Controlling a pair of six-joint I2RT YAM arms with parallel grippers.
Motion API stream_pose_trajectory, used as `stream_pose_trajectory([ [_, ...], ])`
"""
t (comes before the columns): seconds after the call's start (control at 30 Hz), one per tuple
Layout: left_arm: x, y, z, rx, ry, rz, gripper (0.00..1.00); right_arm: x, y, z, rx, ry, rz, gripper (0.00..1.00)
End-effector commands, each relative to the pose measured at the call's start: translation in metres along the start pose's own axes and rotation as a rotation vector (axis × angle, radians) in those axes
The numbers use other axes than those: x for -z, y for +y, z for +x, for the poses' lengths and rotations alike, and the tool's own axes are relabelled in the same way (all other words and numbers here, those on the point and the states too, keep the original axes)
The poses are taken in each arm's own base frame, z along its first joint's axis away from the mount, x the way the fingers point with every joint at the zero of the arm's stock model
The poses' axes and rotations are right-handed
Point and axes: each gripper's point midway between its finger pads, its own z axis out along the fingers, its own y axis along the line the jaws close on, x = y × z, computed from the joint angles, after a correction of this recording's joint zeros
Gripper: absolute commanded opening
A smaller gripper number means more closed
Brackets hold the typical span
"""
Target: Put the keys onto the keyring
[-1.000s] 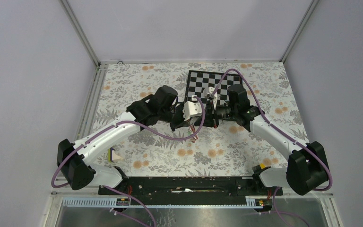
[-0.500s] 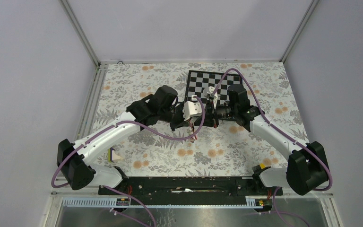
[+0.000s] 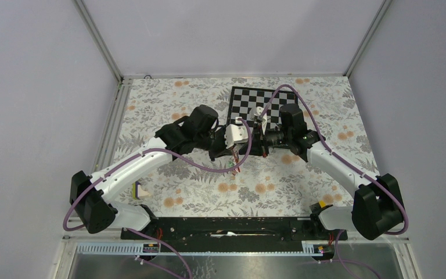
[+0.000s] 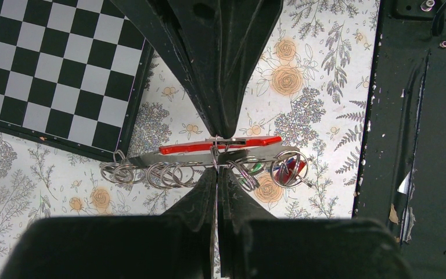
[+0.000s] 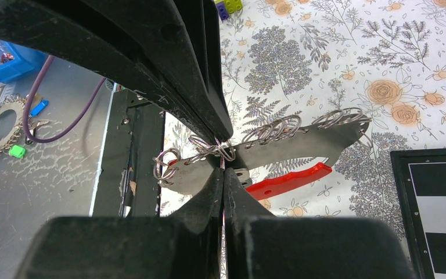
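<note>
Your left gripper [image 4: 215, 174] and right gripper [image 5: 223, 173] meet tip to tip. Both sets of jaws are pressed together, pinching a wire ring [image 4: 215, 153] beside a red-handled strip [image 4: 197, 147]. The keys [image 4: 291, 168] hang at the grippers.

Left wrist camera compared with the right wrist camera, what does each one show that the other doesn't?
Only the left wrist view shows green and blue key tags. Only the right wrist view shows a blue bin and a green block. Both show the left gripper and right gripper shut on the metal strip of rings, its red handle, and the chessboard.
</note>
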Motion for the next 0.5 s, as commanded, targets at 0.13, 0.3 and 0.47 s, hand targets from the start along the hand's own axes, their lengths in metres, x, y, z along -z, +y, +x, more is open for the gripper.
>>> stream_pose_trajectory([
  [0.13,0.0049,0.0028,-0.0249,-0.038,-0.091,-0.006,0.00,-0.0005,0.0121,-0.0167,0.037,-0.047,-0.068,0.00],
  [0.3,0.0037,0.0034,-0.0254,-0.035,-0.089,-0.004,0.00,-0.0002,0.0133,-0.0184,0.040,-0.053,-0.072,0.00],
  [0.47,0.0037,0.0031,-0.0255,-0.034,-0.090,-0.003,0.00,-0.0005,0.0103,-0.0160,0.040,-0.046,-0.057,0.00],
])
